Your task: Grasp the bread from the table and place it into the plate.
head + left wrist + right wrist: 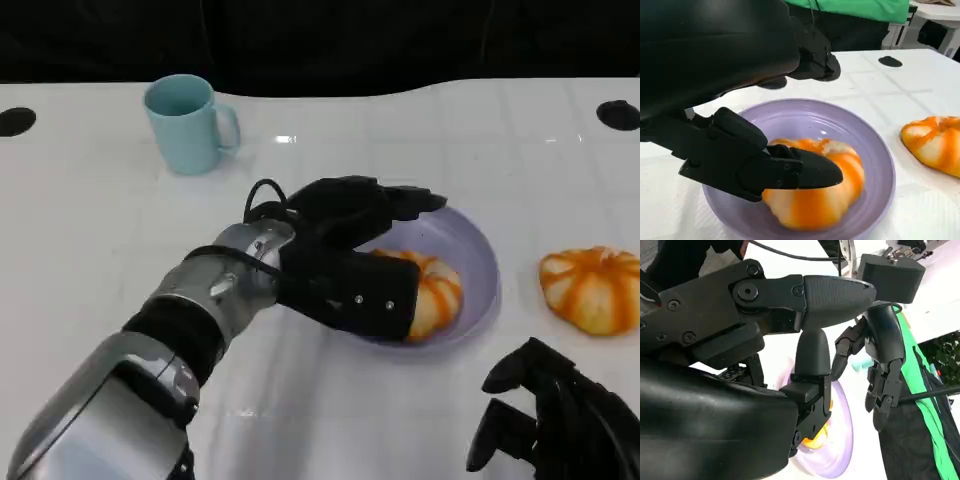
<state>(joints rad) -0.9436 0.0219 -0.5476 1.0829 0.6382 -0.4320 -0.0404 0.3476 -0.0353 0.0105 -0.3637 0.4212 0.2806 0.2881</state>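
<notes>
An orange-and-white striped bread (pixel 440 295) (pixel 815 200) lies inside the lavender plate (pixel 480 260) (pixel 805 117) at the table's middle. My left hand (pixel 345 250) (pixel 715 60) hovers over the plate's near-left side. Its thumb lies across the front of the bread and its fingers (pixel 812 55) are spread above, clear of the bread. A second striped bread (pixel 592 288) (pixel 935 142) sits on the table to the right of the plate. My right hand (pixel 560 420) (pixel 815 340) hovers at the near right, fingers apart and holding nothing.
A light blue mug (pixel 187 125) stands at the back left. Two black round marks (pixel 14 121) (pixel 618 114) sit near the far table edge. A green (pixel 855 7) cloth over a black drape is beyond the table.
</notes>
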